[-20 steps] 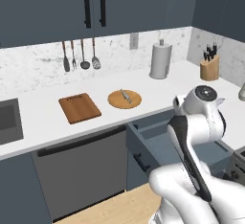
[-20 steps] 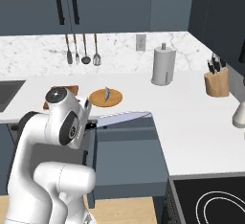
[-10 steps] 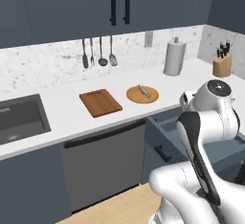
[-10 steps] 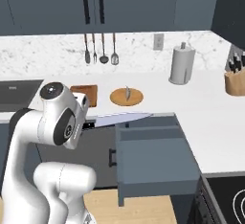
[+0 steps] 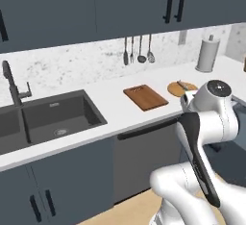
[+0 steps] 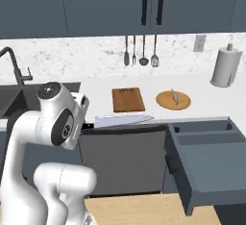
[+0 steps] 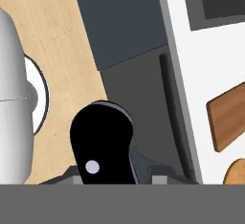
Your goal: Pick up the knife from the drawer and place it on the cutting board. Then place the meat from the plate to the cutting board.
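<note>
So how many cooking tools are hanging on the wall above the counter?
4, side by side on the backsplash behind the cutting board: the first utensil farthest left, the second utensil next, then the ladle, then the rightmost utensil. None looks hidden.

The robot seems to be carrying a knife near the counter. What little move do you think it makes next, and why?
Probably it lifts the knife up and forward toward the cutting board. The gripper is shut on the black handle, and the blade hangs at the counter's edge, short of the board. The board lies bare, while the meat waits on the plate, so setting the knife down likely comes first.
</note>
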You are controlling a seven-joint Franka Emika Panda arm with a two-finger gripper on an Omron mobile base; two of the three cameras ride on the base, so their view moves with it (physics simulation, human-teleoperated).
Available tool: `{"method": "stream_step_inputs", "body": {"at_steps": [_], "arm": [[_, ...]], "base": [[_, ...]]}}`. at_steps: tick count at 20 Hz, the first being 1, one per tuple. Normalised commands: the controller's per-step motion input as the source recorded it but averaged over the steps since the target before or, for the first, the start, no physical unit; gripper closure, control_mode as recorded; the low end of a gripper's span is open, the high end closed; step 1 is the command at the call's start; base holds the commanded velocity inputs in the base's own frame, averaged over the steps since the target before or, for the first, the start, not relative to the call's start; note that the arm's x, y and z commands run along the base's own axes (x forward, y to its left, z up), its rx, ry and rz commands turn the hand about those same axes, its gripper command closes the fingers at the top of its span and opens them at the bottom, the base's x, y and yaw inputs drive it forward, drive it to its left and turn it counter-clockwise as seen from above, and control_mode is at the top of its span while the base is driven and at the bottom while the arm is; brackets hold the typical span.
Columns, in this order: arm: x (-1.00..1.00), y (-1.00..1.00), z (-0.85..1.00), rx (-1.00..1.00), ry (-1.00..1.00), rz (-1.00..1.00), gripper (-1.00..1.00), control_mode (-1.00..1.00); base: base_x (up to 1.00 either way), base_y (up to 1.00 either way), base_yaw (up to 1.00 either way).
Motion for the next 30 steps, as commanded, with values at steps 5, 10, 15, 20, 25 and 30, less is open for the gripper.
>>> {"method": "stream_step_inputs", "body": {"at_steps": [5, 10, 15, 20, 25, 30], "arm": [[0.0, 0.0, 0.0, 0.0, 0.0, 0.0, 1.0, 1.0], [0.0, 0.0, 0.0, 0.0, 0.0, 0.0, 1.0, 1.0], [0.0, 0.0, 0.0, 0.0, 0.0, 0.0, 1.0, 1.0], [0.0, 0.0, 0.0, 0.0, 0.0, 0.0, 1.0, 1.0], [0.0, 0.0, 0.0, 0.0, 0.0, 0.0, 1.0, 1.0], [0.0, 0.0, 0.0, 0.0, 0.0, 0.0, 1.0, 1.0]], "base": [[0.95, 0.27, 0.0], [0.72, -0.27, 0.02], [0.22, -0.69, 0.13], [0.28, -0.35, 0.2], [0.74, 0.36, 0.18], [0.98, 0.09, 0.13]]}}
